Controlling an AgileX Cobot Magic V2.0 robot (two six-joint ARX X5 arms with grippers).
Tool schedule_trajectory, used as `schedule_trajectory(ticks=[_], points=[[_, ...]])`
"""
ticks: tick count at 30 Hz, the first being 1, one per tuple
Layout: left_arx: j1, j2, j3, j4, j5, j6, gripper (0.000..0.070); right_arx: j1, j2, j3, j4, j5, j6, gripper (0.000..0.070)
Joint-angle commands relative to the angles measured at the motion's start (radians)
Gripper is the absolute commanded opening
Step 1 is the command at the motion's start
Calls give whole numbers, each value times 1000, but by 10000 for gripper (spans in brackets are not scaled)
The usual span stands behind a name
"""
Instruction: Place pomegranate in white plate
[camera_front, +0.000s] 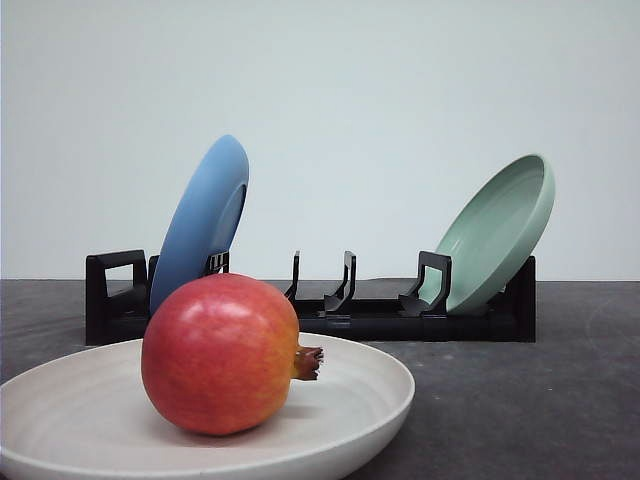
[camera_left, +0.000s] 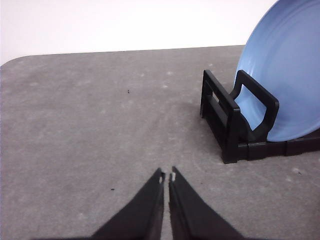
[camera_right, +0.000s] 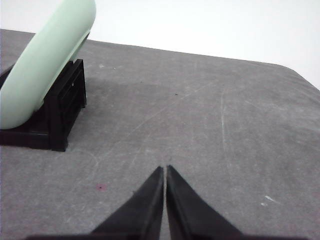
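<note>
Front view, pomegranate (camera_front: 222, 354) in white plate (camera_front: 375, 400), left claw (camera_left: 166, 176) & right claw (camera_right: 165, 170) both pressed together, holding nothing

Left hand (camera_left: 167, 176) fingers pressed together (holding nothing), right hand (camera_right: 165, 170) likewise closed

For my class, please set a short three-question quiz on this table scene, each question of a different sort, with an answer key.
1. True or false: the pomegranate lies in the white plate.
2. Which plate leans at the rack's left end in the front view? A) pale green plate B) blue plate C) white plate
3. Fill in: the fingertips of both the left hand and the right hand are ____.

Key
1. True; its brown crown points to the right in the front view.
2. B, the blue plate; the pale green plate leans at the right end.
3. Shut, holding nothing, above bare table.
</note>
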Motion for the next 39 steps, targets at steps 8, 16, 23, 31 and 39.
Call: schedule_trajectory(ticks=[8, 16, 23, 31, 39], points=[[2, -2, -12, -1, -3, 8, 0, 0, -1, -5, 11, 0, 17, 2], [2, -2, -12, -1, -3, 8, 0, -1, -1, -5, 11, 0, 17, 2], [2, -2, -12, -1, -3, 8, 0, -1, -1, -5, 11, 0, 17, 2], [2, -2, -12, -1, -3, 8, 0, -1, -1, -5, 11, 0, 17, 2], [2, -2, -12, -1, -3, 8, 0, 0, -1, -5, 11, 0, 17, 1]])
